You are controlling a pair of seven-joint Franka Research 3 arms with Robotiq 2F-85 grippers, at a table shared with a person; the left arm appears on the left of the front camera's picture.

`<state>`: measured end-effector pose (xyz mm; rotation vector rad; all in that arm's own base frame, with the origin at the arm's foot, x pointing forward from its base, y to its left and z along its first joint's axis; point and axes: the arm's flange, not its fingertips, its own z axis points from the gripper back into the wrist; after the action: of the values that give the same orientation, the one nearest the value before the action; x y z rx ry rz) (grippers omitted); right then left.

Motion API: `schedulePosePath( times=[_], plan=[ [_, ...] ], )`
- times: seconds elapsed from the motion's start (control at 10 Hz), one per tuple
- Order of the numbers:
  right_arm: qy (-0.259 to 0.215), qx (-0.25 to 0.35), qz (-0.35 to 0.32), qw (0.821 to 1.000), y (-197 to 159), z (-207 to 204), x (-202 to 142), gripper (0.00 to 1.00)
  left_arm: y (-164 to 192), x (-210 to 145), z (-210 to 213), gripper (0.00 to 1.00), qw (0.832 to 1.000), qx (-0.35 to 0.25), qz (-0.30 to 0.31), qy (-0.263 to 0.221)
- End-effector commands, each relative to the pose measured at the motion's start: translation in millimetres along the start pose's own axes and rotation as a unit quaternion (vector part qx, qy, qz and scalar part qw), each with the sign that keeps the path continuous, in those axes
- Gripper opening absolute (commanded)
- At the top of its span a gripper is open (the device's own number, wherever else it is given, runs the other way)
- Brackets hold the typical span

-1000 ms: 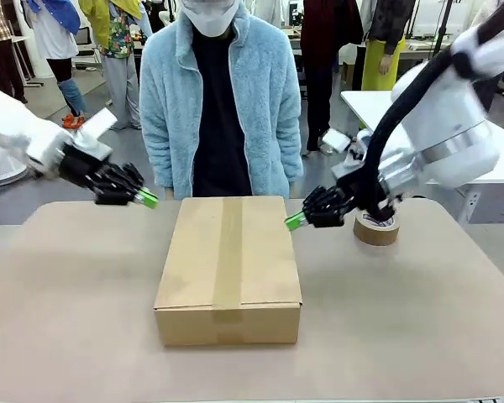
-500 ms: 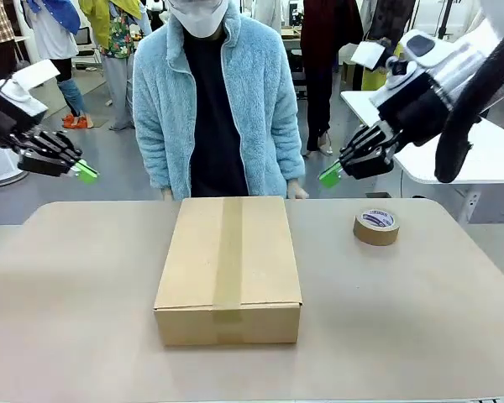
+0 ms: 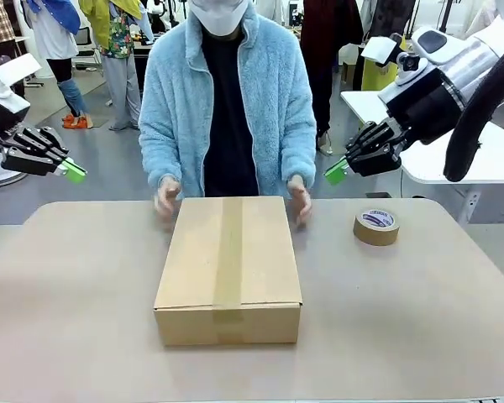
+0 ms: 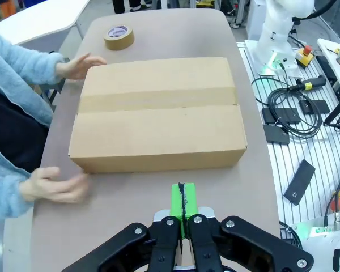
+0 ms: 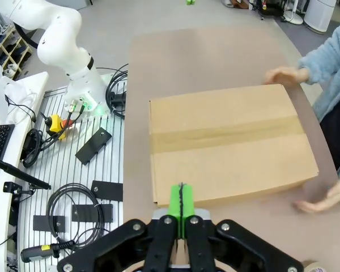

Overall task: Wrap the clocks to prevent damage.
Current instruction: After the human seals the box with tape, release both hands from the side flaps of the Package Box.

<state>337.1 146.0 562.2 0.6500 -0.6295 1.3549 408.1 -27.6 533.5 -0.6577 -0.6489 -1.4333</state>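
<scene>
change: person's hands [image 3: 166, 198] have come up to the far corners of the box since half a second ago; both arms barely shifted
left gripper [image 3: 71, 172]: raised off table's left edge, pads pressed together, holding nothing
right gripper [image 3: 336, 172]: raised above tape roll [image 3: 376, 226], pads together, holding nothing
cardboard box [image 3: 228, 267]: taped shut, mid table [image 3: 403, 319], between the grippers
hands: one at each far corner

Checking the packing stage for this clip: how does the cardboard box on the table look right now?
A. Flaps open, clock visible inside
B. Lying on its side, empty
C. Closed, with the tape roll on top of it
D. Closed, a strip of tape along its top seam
D: the cardboard box sits closed with tape along the top seam, and the tape roll lies apart on the table.
</scene>
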Motion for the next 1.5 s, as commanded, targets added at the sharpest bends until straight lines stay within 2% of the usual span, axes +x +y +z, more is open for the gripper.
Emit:
schedulePosePath(
  times=[0.0, 1.0, 1.1, 1.2, 1.3, 1.4],
  plan=[
    [0.006, -0.004, 0.002, 1.0, 1.1, -0.2, 3.1, 0.01, 5.3, 1.3, -0.9, 0.01, 1.0, -0.001, 0.0, 0.004],
    [0.006, -0.004, 0.002, 1.0, 1.1, -0.2, 3.1, 0.01, 5.3, 1.3, -0.9, 0.01, 1.0, -0.001, 0.0, 0.004],
    [0.0, 0.0, 0.003, 1.0, 1.2, 0.0, 1.8, 0.37, 2.7, -0.6, -2.5, 0.01, 1.0, -0.003, 0.001, 0.0],
    [0.008, -0.004, 0.012, 1.0, 9.6, 0.0, -2.5, 0.61, -3.6, 0.5, -2.9, 0.6, 1.0, -0.014, -0.013, -0.009],
    [-0.002, -0.023, -0.009, 1.0, 4.1, 2.9, -6.3, 0.96, -0.1, 3.0, -1.5, 0.6, 1.0, -0.02, -0.009, -0.003],
    [-0.001, -0.025, -0.011, 1.0, 5.8, 3.4, -9.4, 1.0, -6.9, 3.0, -1.2, 1.0, 1.0, -0.014, -0.008, 0.0]
  ],
)
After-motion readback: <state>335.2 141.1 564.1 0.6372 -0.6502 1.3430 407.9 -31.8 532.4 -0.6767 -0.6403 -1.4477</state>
